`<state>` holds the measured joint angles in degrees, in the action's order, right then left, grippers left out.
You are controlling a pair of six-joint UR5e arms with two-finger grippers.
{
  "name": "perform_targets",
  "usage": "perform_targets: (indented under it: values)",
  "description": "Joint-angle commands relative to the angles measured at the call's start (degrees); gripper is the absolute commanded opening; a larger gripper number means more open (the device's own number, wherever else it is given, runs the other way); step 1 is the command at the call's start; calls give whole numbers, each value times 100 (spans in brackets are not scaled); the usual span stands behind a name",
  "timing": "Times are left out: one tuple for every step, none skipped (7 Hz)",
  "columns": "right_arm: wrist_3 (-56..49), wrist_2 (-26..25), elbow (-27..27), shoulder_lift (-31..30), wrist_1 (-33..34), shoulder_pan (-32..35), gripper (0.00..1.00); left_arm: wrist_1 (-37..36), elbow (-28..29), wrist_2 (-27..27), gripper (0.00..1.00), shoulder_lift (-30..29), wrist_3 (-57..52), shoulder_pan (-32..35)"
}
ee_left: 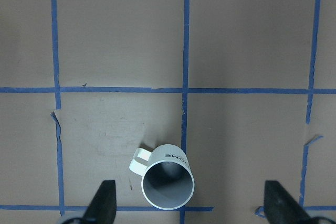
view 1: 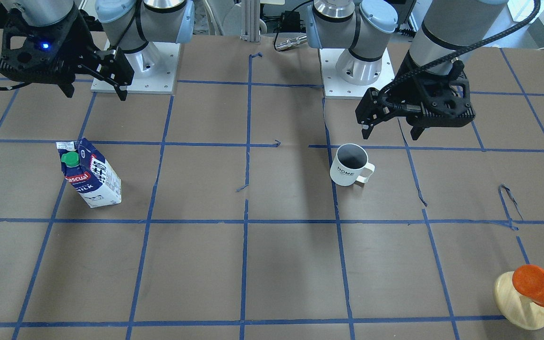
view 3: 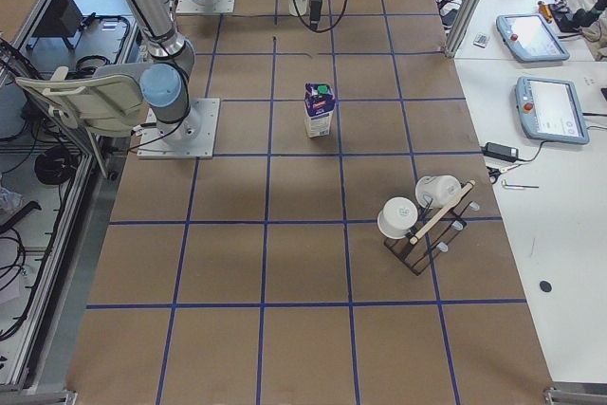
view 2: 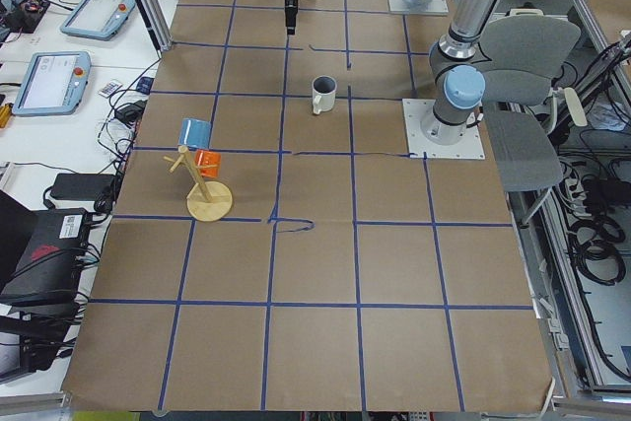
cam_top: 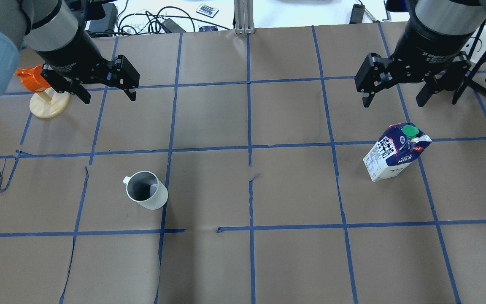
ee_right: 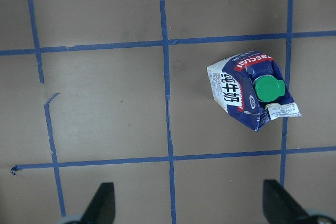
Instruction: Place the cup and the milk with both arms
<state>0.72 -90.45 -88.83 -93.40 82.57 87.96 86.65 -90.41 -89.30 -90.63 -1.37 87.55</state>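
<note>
The white cup [view 1: 350, 165] with "HOME" on it stands upright on the brown table, handle to the side; it also shows in the overhead view [cam_top: 146, 191]. My left gripper [view 1: 391, 132] hangs open and empty above it. In the left wrist view the cup [ee_left: 167, 182] sits low between the spread fingertips [ee_left: 105, 203]. The blue and white milk carton [view 1: 91, 174] with a green cap stands upright on the other side [cam_top: 395, 157]. My right gripper [cam_top: 393, 101] is open and empty above the table. The carton [ee_right: 251, 90] lies right of centre in the right wrist view.
A wooden stand [cam_top: 47, 105] with an orange cup [view 1: 539, 283] stands at the table's left end. A rack with white mugs [view 3: 422, 220] stands at the right end. The arms' base plates [view 1: 135, 80] sit at the robot's edge. Blue tape lines grid the table.
</note>
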Motion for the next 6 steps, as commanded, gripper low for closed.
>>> perform_targets:
  values:
    - [-54,-60,-29,102,13,-42,100,1,6,-17,100,1,5,-1]
    - [-168,-60,-99,190,92,-190,100,1,6,-9,100,1,-12,-1]
    - [-717,-191,-100,199,93,-305,100,9,-11,-9,100,10,-13,-10]
    - [-1271,-479,-108,225,110,-428,100,9,-11,0,100,27,-30,-10]
    - [-1590,-621,-108,408,171,-620,100,9,-11,18,100,19,-39,8]
    - [-2245,-631,-108,567,320,-848,100,27,-3,-17,100,1,-39,16]
